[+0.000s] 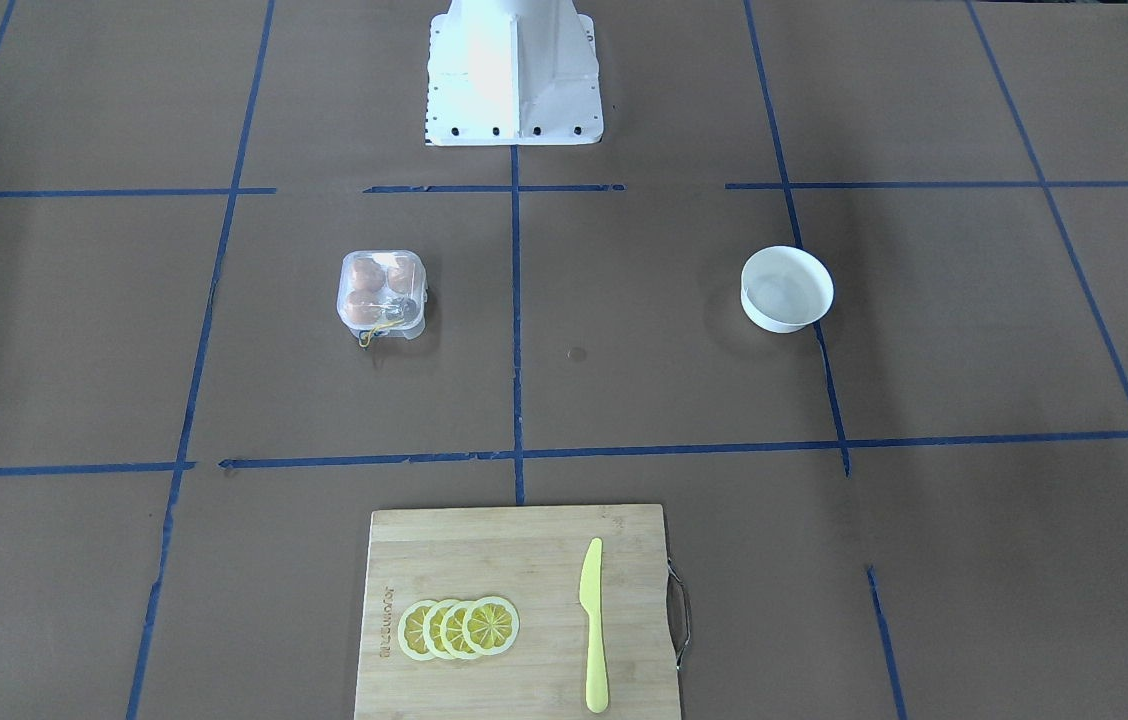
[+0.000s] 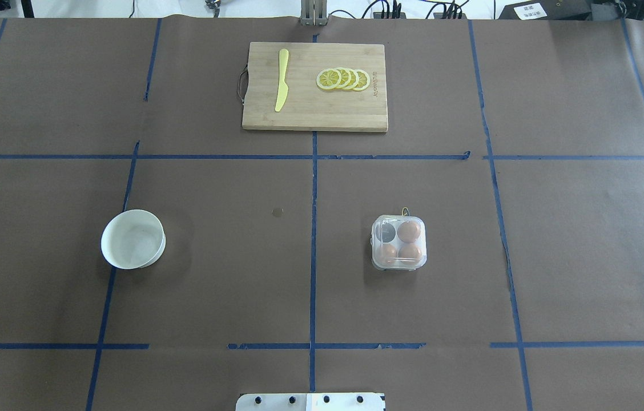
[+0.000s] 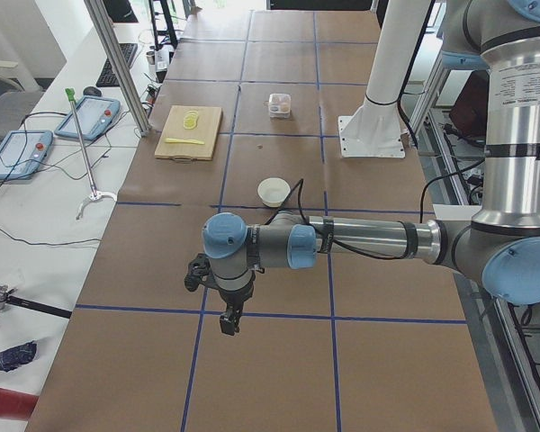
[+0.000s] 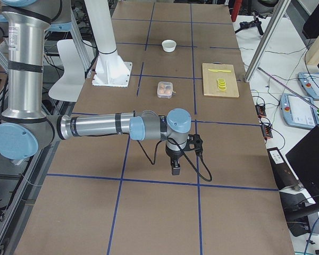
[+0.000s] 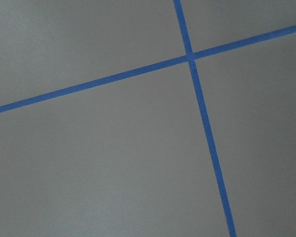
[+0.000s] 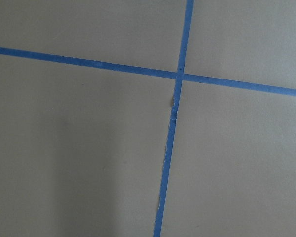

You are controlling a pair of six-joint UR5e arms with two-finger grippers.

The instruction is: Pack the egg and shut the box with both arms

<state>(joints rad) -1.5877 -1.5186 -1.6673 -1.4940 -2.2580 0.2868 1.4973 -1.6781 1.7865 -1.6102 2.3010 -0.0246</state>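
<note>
Well beyond both sets of jaws, mid-tabletop: the box [image 2: 399, 242], square clear plastic, lid apparently down flat. No raised flap shows in either fixed view. Yellow string [image 1: 379, 330] trails from one edge.

Eggs [image 2: 409, 231]: three, orange-brown, each in its own cell. Fourth cell looks empty. No egg loose on the tabletop [image 2: 213, 285].

White bowl [image 2: 133, 238]: nearer the left jaws than the box is, well apart from both; nothing in it.

Left arm [image 3: 360, 241]: stretched low toward its own end of the tabletop, jaws pointing down over bare paper, nothing in them that I can see. Apart or together: cannot tell, side view only.

Right arm [image 4: 95, 126]: mirrored at the opposite end, jaws down, box well beyond them. State likewise cannot be told. Both wrist cameras show only brown paper and blue tape [image 5: 197, 103].

Cutting board [image 2: 314, 87] with lemon slices [image 2: 343, 79] and a yellow knife [image 2: 281, 80]: far side, remote from both jaws.

Progress, my reading: packing looks done, with the bowl empty and the eggs seated. Lid seems closed, though a firm latch is not verifiable through clear plastic. Little appears left, at most a check of the lid.
</note>
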